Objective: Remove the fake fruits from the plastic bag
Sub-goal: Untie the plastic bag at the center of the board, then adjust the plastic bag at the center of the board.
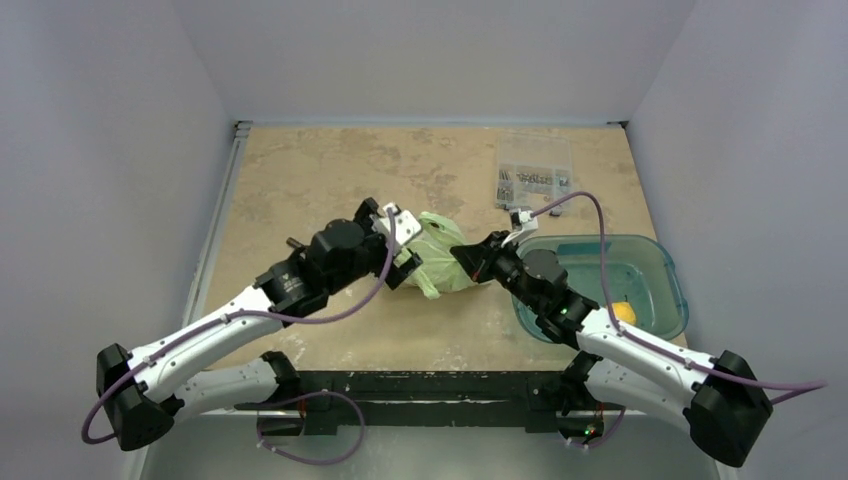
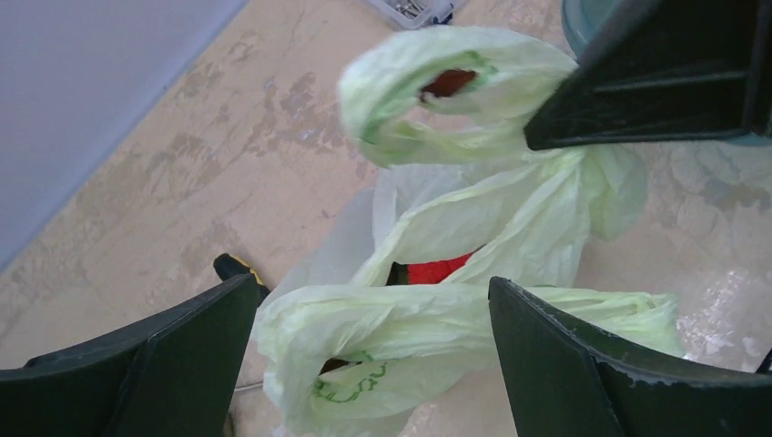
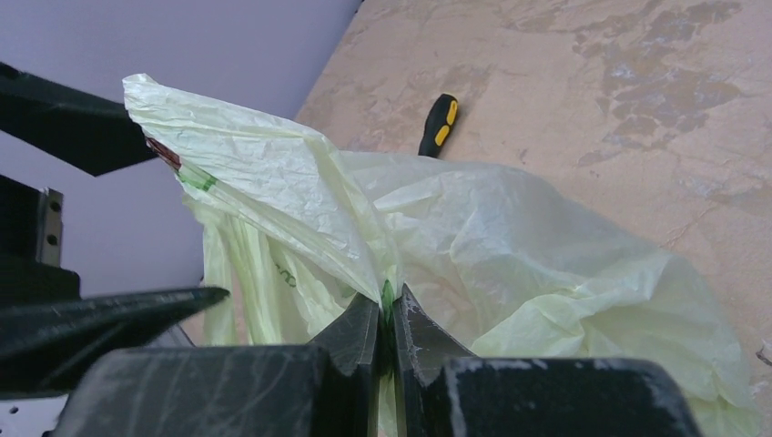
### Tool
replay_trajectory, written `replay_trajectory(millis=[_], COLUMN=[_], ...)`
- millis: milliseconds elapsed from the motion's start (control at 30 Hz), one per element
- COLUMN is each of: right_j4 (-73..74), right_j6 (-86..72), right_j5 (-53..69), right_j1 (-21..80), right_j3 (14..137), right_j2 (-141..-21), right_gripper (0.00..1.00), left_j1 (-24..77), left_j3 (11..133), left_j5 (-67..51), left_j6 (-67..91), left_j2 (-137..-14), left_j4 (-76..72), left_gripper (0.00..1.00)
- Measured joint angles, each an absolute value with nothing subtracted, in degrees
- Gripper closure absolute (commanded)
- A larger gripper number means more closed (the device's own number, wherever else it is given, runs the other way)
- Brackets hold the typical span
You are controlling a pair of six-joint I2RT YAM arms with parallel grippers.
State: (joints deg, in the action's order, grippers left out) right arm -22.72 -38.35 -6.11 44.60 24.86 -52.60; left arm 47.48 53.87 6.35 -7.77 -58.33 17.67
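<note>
The pale-green plastic bag (image 1: 440,262) lies crumpled mid-table between both grippers. My right gripper (image 3: 389,305) is shut on a fold of the bag (image 3: 510,246) near one handle and holds it up; it also shows in the top view (image 1: 468,262). My left gripper (image 2: 373,314) is open, its fingers either side of the other handle loop (image 2: 401,337), without pinching it; it is at the bag's left side in the top view (image 1: 405,268). The red apple (image 2: 437,269) shows through the bag's mouth. The grape bunch and the banana-like piece are hidden.
A teal tub (image 1: 662,262) with a round yellow lemon-like fruit (image 1: 624,312) stands right of the bag. A clear parts box (image 1: 533,170) lies at the back right. A black-and-yellow screwdriver (image 3: 439,123) lies just left of the bag.
</note>
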Motion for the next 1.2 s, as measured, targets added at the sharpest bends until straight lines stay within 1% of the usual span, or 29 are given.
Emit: replay_trajectory(millis=[67,200,300,367,433,467,567,667,733,833,900,1033,1067,1100,1167,1200], right_j4=[-22.79,-22.98,-22.94,-23.00,-23.09,-23.09,-22.61,-21.32,-20.67,-20.45,-20.34,-20.45,-20.56,-20.69,-21.02,-21.02], right_j6=[-38.06,-37.89,-37.56,-37.45,-37.45,-37.45,-37.17,-36.58,-36.34,-36.05,-35.97,-35.99,-36.01,-36.03,-36.03,-36.03], right_j5=[-5.37,-4.73,-4.45,-4.45,-4.49,-4.51,-4.54,-4.86,-5.04,-5.08,-5.04,-4.97,-4.93,-4.93,-4.86,-4.80], right_j1=[44.60,44.60,44.60,44.60,44.60,44.60,44.60,44.60,44.60,44.58,44.53,44.40,44.29,44.18,44.16,44.07], right_j3=[25.32,25.47,25.93,26.15,26.15,26.15,26.26,26.59,26.59,26.61,26.83,26.92,26.92,26.92,26.92,26.92], right_j2=[-53.23,-53.67,-54.11,-54.04,-53.93,-53.93,-53.89,-53.34,-52.53,-51.59,-51.48,-51.48,-51.48,-51.55,-51.88,-51.99], right_gripper=[0.97,0.97,0.97,0.96,0.96,0.96,0.94,0.91,0.90,0.90,0.90,0.90,0.90,0.90,0.90,0.90], left_j1=[51.44,56.01,58.04,58.61,58.65,58.63,58.65,58.65,58.76,60.40,63.20,70.19,71.77,72.93,73.84,73.97], left_j3=[48.80,41.93,40.99,40.99,41.01,41.01,40.80,39.57,39.22,38.02,37.60,35.27,33.98,32.95,32.32,32.34], left_j5=[9.39,13.61,14.63,15.27,16.08,16.40,16.16,13.34,12.10,10.44,10.83,15.44,17.32,19.03,21.12,22.02], left_j6=[-12.40,-20.82,-24.84,-25.82,-26.15,-26.17,-27.77,-32.47,-35.00,-39.35,-41.85,-46.98,-48.64,-50.04,-51.62,-52.07], left_j2=[-56.34,-54.06,-54.00,-53.60,-52.31,-51.13,-45.67,-39.33,-38.19,-39.68,-43.24,-51.22,-52.82,-54.43,-57.04,-58.28], left_j4=[12.86,7.51,5.48,4.27,3.95,4.08,4.14,5.08,6.57,9.80,12.51,12.19,10.70,9.19,6.81,5.13], left_gripper=[0.01,0.01,0.02,0.05,0.06,0.06,0.00,0.00,0.00,0.00,0.00,0.01,0.03,0.07,0.24,0.35])
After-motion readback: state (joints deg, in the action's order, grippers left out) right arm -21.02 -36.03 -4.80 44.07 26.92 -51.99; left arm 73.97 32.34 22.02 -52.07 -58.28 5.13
